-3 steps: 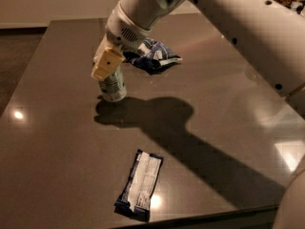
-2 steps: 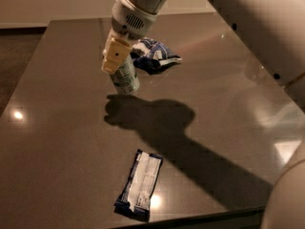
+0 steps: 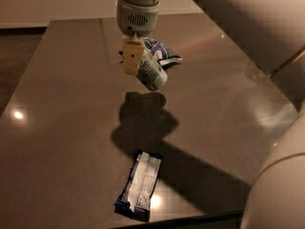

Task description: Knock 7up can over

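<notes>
The 7up can point(image 3: 153, 73) is a pale whitish-green can with dark print. It hangs tilted, its lower end pointing down and to the right, just above the dark table point(image 3: 62, 128). My gripper point(image 3: 139, 66) comes down from the top centre and is shut on the can's upper part. One yellowish finger point(image 3: 132, 56) shows on the can's left side; the other is hidden behind the can. Their shadow falls on the table right below.
A blue-and-white snack bag point(image 3: 163, 52) lies just behind the can. A flat dark blue wrapper with a white panel point(image 3: 139, 185) lies near the table's front edge. My white arm point(image 3: 267, 27) fills the right side of the view.
The gripper has moved to the right with the can. The can has gone from upright on the table to tilted and raised. The bag and wrapper have not moved.
</notes>
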You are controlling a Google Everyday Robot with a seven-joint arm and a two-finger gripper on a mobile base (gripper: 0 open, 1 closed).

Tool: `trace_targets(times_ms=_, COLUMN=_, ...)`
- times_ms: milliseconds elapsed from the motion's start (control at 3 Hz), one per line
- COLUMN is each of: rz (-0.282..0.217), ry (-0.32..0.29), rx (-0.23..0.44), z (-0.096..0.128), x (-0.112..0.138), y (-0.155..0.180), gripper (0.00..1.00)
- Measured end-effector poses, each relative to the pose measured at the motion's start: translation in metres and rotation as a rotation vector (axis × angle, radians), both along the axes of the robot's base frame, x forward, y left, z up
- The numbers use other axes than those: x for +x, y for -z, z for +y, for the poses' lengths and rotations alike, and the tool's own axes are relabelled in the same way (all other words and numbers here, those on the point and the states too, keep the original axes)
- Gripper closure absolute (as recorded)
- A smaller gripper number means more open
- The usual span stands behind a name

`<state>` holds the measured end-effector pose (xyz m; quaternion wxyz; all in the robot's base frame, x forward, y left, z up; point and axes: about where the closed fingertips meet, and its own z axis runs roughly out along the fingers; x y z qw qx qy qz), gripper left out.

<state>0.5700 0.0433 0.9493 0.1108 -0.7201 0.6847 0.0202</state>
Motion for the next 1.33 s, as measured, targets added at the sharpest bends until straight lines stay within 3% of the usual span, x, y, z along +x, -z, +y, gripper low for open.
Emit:
trace_targets(times_ms=333, rz=0.011, ry=0.015, rx=-0.065, z=-0.012, x=0.0, y=0.015, gripper=0.85)
trace_targets(times_ms=1333, rz=0.085, ry=0.005, rx=-0.178, z=-0.029, x=-0.016, y=0.059, gripper=0.13)
